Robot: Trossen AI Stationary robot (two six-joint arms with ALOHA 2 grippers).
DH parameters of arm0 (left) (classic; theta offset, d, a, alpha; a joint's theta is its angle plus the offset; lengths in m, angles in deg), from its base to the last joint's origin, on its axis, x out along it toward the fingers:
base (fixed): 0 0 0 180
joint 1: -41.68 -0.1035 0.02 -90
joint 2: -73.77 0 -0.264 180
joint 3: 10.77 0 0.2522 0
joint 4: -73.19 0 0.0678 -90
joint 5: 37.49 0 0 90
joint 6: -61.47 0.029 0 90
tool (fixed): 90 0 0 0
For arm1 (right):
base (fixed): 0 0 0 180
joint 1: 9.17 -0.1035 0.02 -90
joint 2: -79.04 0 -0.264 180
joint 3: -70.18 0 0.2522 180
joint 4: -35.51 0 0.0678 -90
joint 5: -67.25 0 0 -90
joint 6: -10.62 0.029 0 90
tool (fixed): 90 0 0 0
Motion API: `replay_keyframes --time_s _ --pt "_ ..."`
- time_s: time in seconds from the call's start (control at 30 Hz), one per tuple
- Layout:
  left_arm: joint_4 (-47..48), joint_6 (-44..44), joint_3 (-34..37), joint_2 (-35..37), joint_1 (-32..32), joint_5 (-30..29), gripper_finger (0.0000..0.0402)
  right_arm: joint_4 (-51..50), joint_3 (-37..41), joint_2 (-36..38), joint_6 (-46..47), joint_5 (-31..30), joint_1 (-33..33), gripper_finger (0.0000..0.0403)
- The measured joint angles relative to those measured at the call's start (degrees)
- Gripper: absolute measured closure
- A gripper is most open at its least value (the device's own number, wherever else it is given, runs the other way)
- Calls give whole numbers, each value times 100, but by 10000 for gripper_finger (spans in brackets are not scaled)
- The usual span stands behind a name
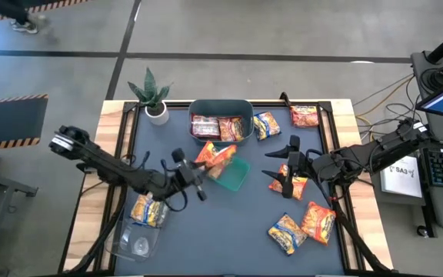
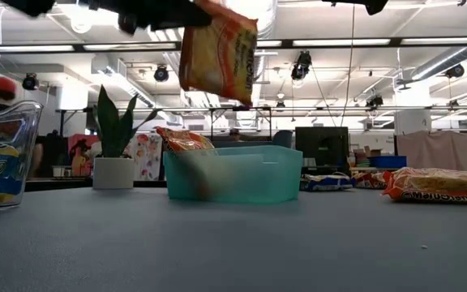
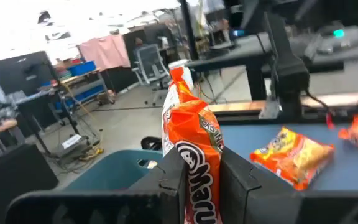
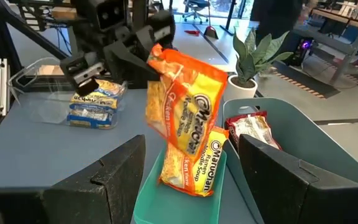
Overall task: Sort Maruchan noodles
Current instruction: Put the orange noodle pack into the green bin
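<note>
My left gripper [image 1: 193,174] is shut on an orange-red noodle packet [image 1: 209,154], held in the air over the small green tray [image 1: 237,178]. A second orange packet [image 4: 194,167] lies in that tray. My right gripper [image 1: 281,171] is open and hovers above another orange packet [image 1: 297,186] that lies flat on the mat right of centre. The grey-teal tub [image 1: 241,106] at the far edge holds dark red packets [image 1: 206,127]. A clear tub [image 1: 129,240] at the near left holds yellow-and-blue packets [image 1: 149,210]. My left gripper pinches one end of the orange packet [image 3: 199,182] between its two fingers. The fingers come level from the table's left. The packet is lifted clear and its free end [image 2: 217,57] hangs below the gripper, above the green tray [image 2: 233,174].
Loose packets lie on the dark mat: two at the far right [image 1: 266,125] [image 1: 304,116] and two at the near right [image 1: 287,232] [image 1: 318,221]. A potted plant [image 1: 152,96] stands at the far left corner. A black frame [image 1: 333,146] borders the mat.
</note>
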Motion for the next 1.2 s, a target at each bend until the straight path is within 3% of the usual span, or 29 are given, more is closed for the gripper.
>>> replay_keyframes --time_s 0.13,0.27,0.5,0.63,0.9,1.2 --pt "-1102 -188 354 -330 -145 -73 361 2 0 0 -7 -1 0 156" --pt "-1269 -179 328 -700 -191 -245 361 2 0 0 -5 -1 0 156" --pt "-1274 -71 -173 -1554 -242 -1151 361 3 0 0 -31 -1 0 156" --pt "-1250 25 -548 -2072 -266 -2320 361 3 0 0 -32 -1 0 156" --pt "-1239 -321 -960 -2754 -252 -2334 361 1 0 -7 -33 -1 0 156" --pt "-1256 -972 -936 -2809 -156 -2791 361 1 0 -7 -64 -1 0 156"
